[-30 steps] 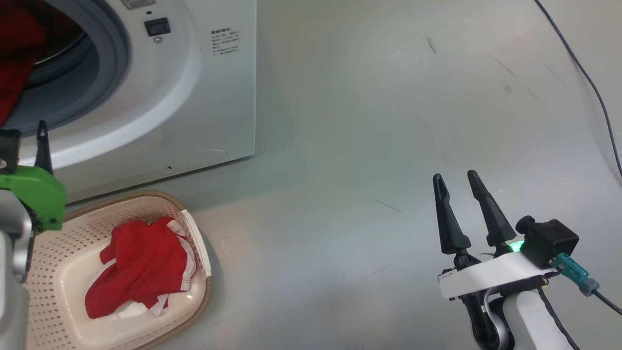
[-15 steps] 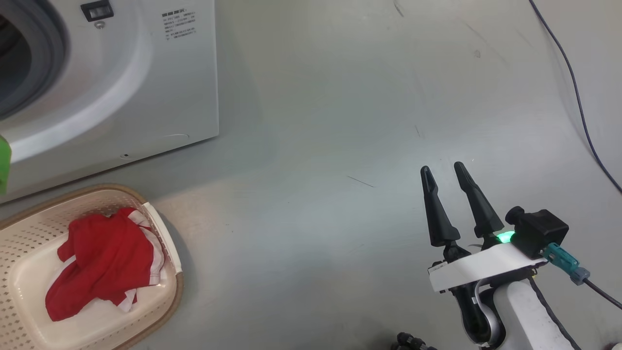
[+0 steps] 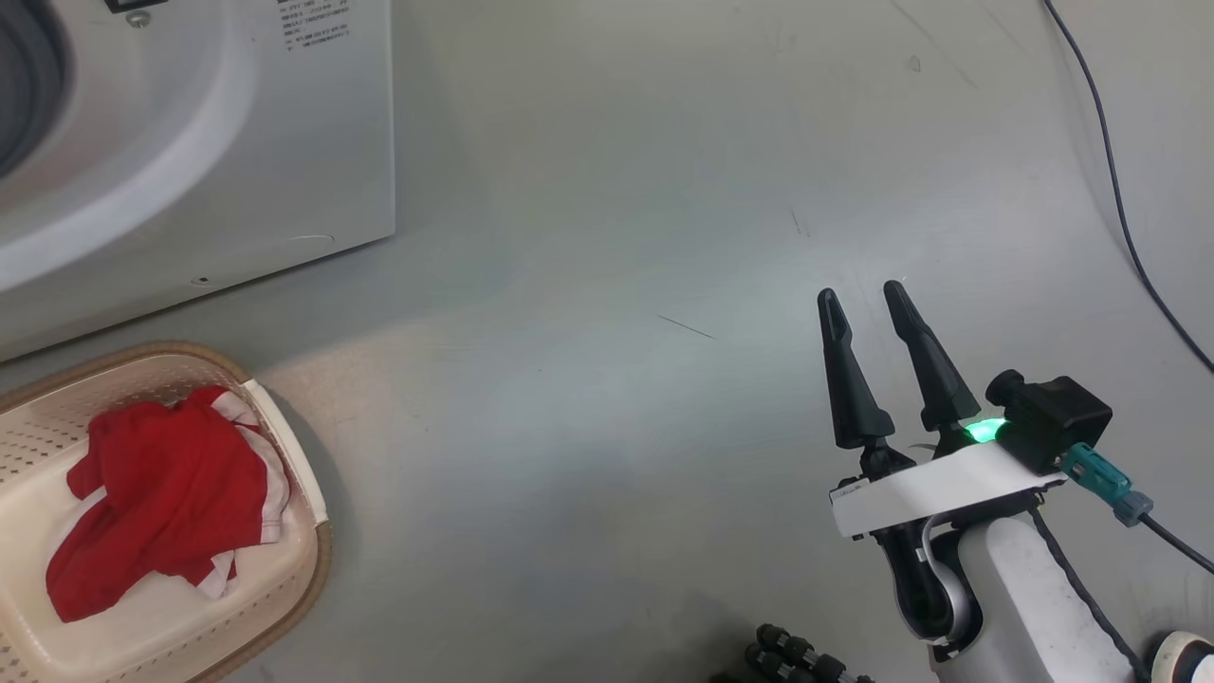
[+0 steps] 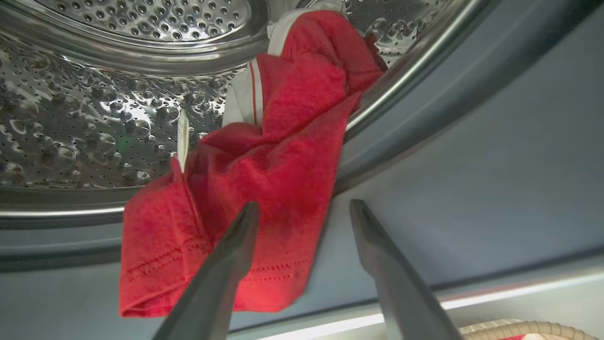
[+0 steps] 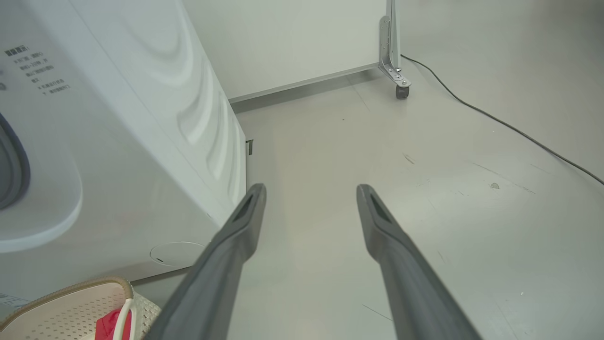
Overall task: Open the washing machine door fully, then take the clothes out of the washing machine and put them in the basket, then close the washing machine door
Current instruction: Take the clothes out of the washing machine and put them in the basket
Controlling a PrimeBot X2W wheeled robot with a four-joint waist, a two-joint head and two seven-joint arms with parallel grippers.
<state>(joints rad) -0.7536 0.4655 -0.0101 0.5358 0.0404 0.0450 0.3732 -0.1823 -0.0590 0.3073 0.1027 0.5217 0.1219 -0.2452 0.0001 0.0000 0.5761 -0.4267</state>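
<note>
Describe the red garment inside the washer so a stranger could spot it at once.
Find the white washing machine and look into its perforated steel drum. A red garment with white trim drapes over the grey gasket. Unlike the red bundle lying in the cream basket, this one hangs from the drum.

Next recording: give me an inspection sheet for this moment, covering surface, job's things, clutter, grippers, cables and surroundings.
Surface: grey floor, lightly scuffed.
Job's things: washing machine with its drum exposed; one red garment lies in the basket; a second, hanging garment drapes out over the drum lip.
Clutter: black ribbed object at the head view's bottom edge, unidentified.
Grippers: left gripper jaws open, aimed at the hanging garment, not closed on it; right gripper jaws open, empty, above the floor.
Cables: dark cable lies across the floor.
Surroundings: white panel on a caster.
</note>
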